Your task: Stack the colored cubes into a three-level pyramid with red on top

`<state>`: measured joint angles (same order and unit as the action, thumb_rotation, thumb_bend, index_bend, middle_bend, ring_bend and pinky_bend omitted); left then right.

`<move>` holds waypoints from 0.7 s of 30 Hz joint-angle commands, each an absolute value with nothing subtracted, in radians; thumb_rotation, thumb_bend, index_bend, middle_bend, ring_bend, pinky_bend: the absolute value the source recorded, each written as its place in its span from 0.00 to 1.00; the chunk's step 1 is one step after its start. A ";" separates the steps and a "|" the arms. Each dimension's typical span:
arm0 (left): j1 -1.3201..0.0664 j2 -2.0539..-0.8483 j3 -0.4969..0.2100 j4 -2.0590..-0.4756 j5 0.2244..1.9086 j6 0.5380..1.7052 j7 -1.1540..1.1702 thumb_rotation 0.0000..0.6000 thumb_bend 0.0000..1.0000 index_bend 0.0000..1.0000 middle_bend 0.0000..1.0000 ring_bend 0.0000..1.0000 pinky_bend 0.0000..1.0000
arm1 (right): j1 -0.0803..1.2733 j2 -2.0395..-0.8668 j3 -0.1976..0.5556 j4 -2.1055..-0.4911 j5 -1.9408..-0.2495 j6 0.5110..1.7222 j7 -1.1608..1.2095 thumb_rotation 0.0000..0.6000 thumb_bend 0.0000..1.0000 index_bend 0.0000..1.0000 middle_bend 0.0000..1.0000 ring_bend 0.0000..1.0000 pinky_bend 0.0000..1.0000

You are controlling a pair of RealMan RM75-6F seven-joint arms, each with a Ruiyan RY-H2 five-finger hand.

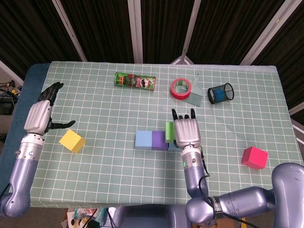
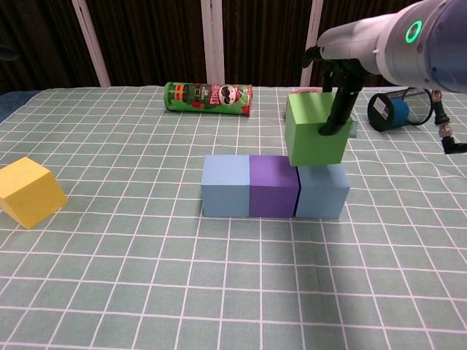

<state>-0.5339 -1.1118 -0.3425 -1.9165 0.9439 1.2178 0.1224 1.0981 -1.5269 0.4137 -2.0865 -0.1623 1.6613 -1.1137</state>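
Three cubes stand in a row at mid-table: light blue (image 2: 225,185), purple (image 2: 274,186) and another light blue (image 2: 322,191). My right hand (image 1: 186,132) grips a green cube (image 2: 314,130) mostly over the right blue cube and slightly over the purple one; whether it touches them I cannot tell. In the head view only a sliver of the green cube (image 1: 169,131) shows beside the hand. A yellow cube (image 1: 72,141) lies at the left, with my left hand (image 1: 42,113) open above and left of it. The red cube (image 1: 254,157) sits at the right.
A green snack can (image 1: 135,81) lies on its side at the back. A red tape roll (image 1: 181,88), a small brush (image 1: 194,96) and a black mesh cup (image 1: 221,92) lying on its side are at the back right.
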 commanded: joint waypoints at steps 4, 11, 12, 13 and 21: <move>-0.534 -1.110 -0.343 -1.917 0.943 1.218 0.118 1.00 0.10 0.00 0.02 0.00 0.00 | 1.092 -1.538 0.455 -2.107 -0.105 1.658 -1.092 1.00 0.27 0.00 0.43 0.26 0.00; -0.534 -1.108 -0.343 -1.917 0.944 1.218 0.112 1.00 0.10 0.00 0.02 0.00 0.00 | 1.102 -1.565 0.461 -2.093 -0.086 1.664 -1.089 1.00 0.27 0.00 0.43 0.26 0.00; -0.534 -1.107 -0.344 -1.917 0.943 1.219 0.110 1.00 0.10 0.00 0.02 0.00 0.00 | 1.104 -1.570 0.465 -2.089 -0.081 1.664 -1.088 1.00 0.27 0.00 0.43 0.26 0.00; -0.534 -1.107 -0.345 -1.916 0.943 1.219 0.109 1.00 0.10 0.00 0.02 0.00 0.00 | 1.105 -1.573 0.468 -2.085 -0.076 1.665 -1.087 1.00 0.27 0.00 0.43 0.26 0.00; -0.535 -1.106 -0.346 -1.912 0.940 1.218 0.103 1.00 0.10 0.00 0.02 0.00 0.00 | 1.112 -1.592 0.482 -2.057 -0.065 1.672 -1.080 1.00 0.27 0.00 0.43 0.26 0.00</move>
